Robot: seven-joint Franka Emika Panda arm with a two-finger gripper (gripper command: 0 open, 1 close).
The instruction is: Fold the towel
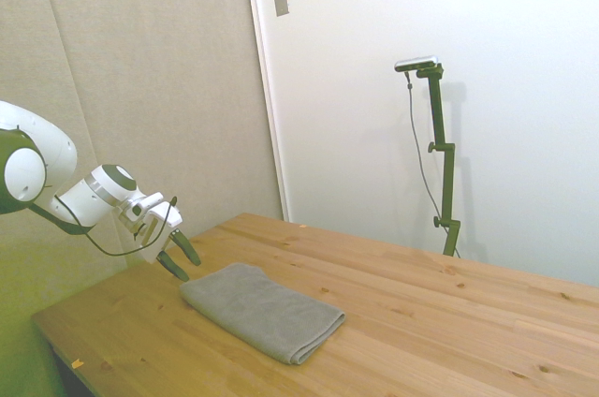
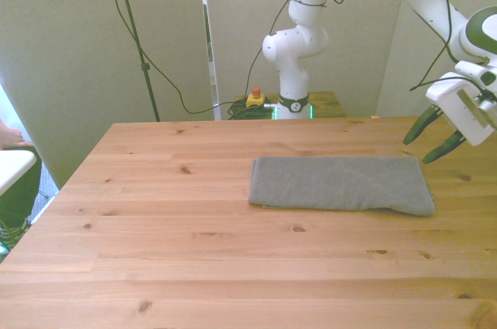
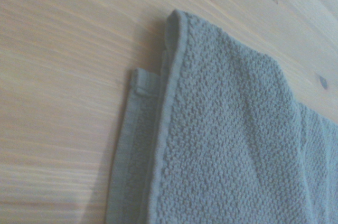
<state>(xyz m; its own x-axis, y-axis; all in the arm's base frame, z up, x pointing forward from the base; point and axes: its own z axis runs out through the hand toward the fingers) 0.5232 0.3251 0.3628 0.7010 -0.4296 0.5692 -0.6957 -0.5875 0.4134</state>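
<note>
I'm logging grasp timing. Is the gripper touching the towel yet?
Apart. In the front view the open gripper hangs above the table past the towel end, bare wood showing between fingertips and cloth.

No legible text, label, brand mark, number or sign appears in the side, front or wrist views.
</note>
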